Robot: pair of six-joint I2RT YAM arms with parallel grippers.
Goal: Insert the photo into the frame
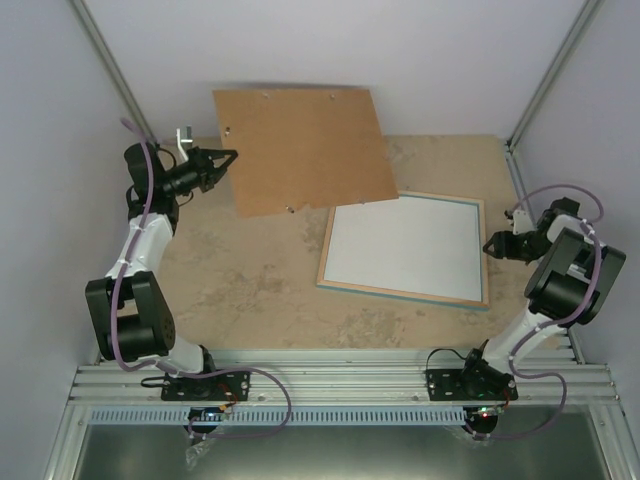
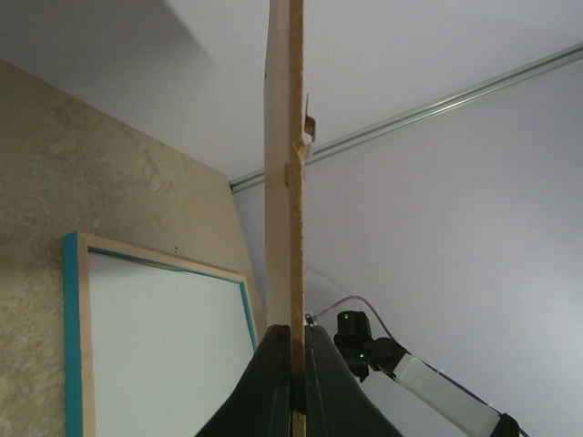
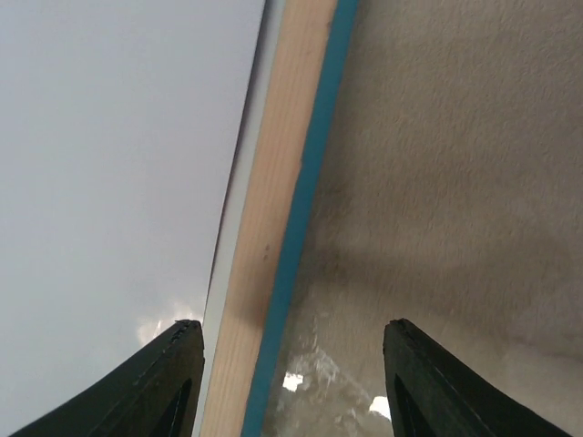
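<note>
Your left hand point(image 1: 230, 158) clamps brown flat backing board point(image 1: 300, 145) aloft, 11 o'clock, clear of turquoise-edged wooden frame point(image 1: 400, 291); right hand point(image 1: 490, 243) spread astride its 3 o'clock rim, perhaps steadying.

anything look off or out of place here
The brown backing board is off the frame, held up by its edge in the left gripper. In the left wrist view that edge looks chipped beside a small tab.

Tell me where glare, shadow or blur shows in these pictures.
Top external: even light, the raised board throws a faint shadow on the back wall. Left wrist: board's edge sharp, no glare. Right wrist: bright glints on the table beside the frame, a soft shadow band across it.
</note>
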